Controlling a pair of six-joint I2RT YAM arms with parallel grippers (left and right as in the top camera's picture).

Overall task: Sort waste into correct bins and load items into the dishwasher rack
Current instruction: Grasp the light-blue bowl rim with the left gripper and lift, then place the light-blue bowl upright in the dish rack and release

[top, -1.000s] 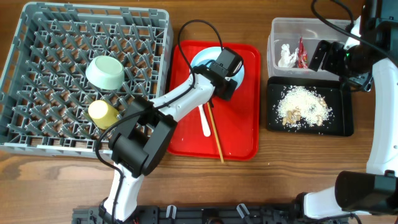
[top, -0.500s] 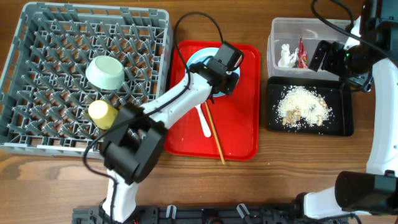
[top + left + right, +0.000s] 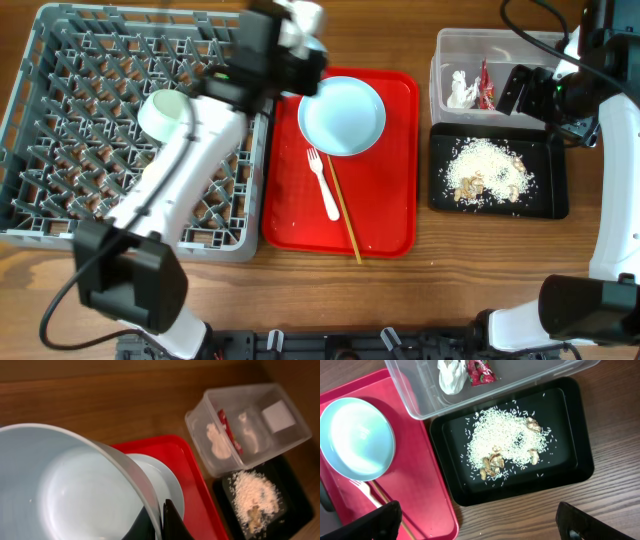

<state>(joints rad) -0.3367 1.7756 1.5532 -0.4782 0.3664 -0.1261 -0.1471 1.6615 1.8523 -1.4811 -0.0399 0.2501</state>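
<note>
Bowl (image 3: 70, 485) clamped (overhead blurs it).

A round pale-blue plate (image 3: 342, 117) is set off against a flat red serving tray (image 3: 385, 215). A black rectangular tray (image 3: 545, 203) is speckled with pale beige rice-like crumbs (image 3: 487, 170) (some lumps browner).

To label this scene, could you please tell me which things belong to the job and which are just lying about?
Job: grey latticed plastic rack, light-green bowl, pale-blue bowl in left gripper, round pale-blue plate, white plastic fork, wooden chopsticks, clear plastic tub, white tissue, red-and-white wrapper, black tray, rice crumbs.
Lying about: flat red serving tray, wooden table.
</note>
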